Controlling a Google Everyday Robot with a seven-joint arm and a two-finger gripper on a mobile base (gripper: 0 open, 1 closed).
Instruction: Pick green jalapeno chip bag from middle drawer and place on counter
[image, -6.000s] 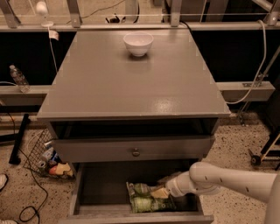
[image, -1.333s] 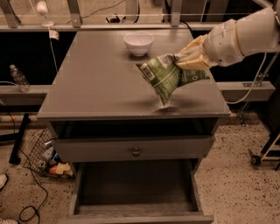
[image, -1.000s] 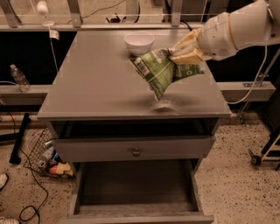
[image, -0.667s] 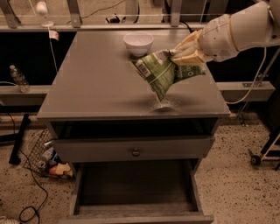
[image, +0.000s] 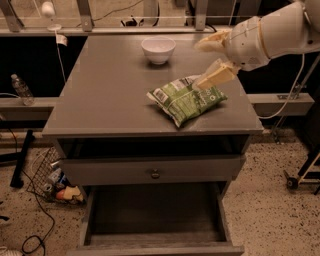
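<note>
Bag (image: 186, 99) lies flat on the counter (image: 110, 85), gripper (image: 214, 59) spread open just over its right end. Probably light, crinkly, slippery stuff, so I'd pinch a crimped end, gently.

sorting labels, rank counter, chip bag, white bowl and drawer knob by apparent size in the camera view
1. counter
2. green jalapeno chip bag
3. white bowl, farther back, so it looks somewhat smaller
4. drawer knob
The open gripper hangs just above the bag.
</note>
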